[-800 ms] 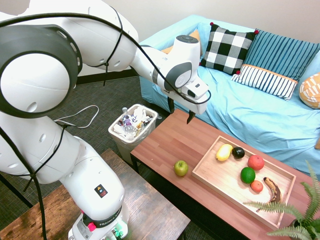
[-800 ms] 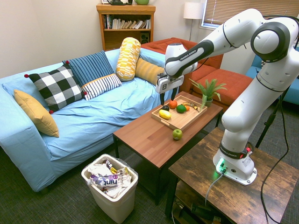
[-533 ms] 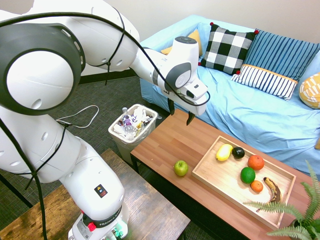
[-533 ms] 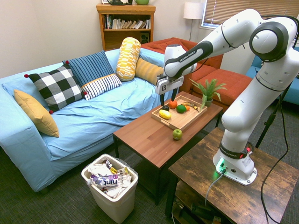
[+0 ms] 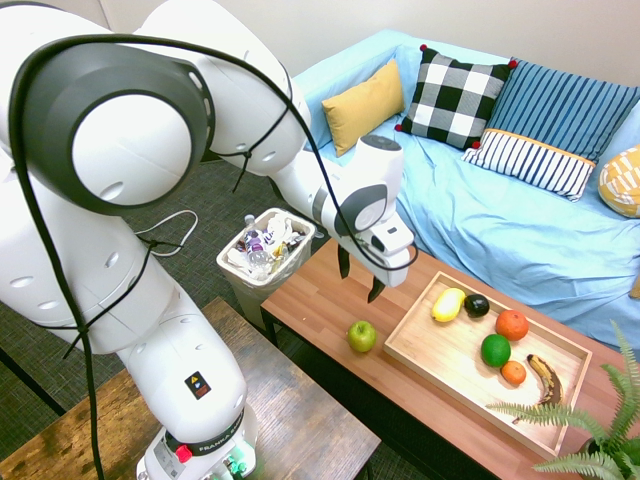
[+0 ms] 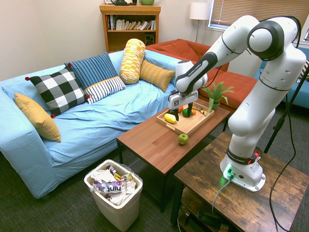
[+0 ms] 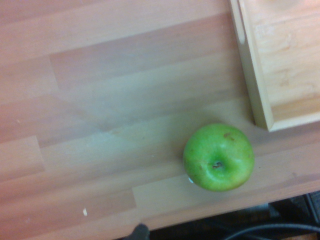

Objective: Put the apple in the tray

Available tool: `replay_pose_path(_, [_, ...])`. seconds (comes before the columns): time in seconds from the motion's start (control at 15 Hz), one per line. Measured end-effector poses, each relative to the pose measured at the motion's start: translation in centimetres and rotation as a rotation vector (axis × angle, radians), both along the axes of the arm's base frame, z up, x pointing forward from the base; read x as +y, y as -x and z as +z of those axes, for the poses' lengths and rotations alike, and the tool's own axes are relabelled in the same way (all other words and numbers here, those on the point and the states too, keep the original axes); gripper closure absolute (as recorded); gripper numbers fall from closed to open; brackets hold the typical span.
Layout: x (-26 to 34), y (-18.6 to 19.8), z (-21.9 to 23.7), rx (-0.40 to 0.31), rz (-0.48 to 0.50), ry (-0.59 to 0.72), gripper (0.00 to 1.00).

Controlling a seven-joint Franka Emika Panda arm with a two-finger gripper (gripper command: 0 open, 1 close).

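The yellow-green apple [image 5: 362, 336] [image 6: 183, 139] [image 7: 218, 157] rests on the reddish-brown coffee table [image 5: 330, 285], near its front edge, just beside a corner of the light wooden tray [image 5: 430, 350] [image 6: 193, 123] [image 7: 280, 60]. My gripper [image 5: 358, 279] [image 6: 179, 114] hangs open above the table, well above and behind the apple, with nothing between its fingers. The tray holds a yellow fruit, a dark fruit, a deep green fruit, two orange-red fruits and a browned banana.
A white waste bin [image 5: 265, 250] full of wrappers stands off the table's end. The blue sofa [image 5: 520, 220] with cushions runs behind the table. A fern [image 5: 590, 420] overhangs the tray's far end. A dark wooden side table [image 5: 250, 410] sits in front.
The arm has swung down and toward the apple; the gripper has dropped but is still well above the apple. The apple and tray have not moved.
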State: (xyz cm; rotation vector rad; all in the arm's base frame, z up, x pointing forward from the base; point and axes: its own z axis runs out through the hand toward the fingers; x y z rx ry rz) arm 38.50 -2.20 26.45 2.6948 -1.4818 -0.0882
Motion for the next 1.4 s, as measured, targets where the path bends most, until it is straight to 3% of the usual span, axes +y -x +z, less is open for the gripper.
replay_pose_path(0.67, [-2.0,1.0,-11.0,-0.019,-0.16,0.005,0.0])
replay_pose_path(0.93, [-1.9,1.0,-12.8,-0.031,-0.22,-0.005,0.0])
replay_pose_path(1.4, [-1.6,-1.1,-14.1,-0.031,-0.244,-0.005,0.0])
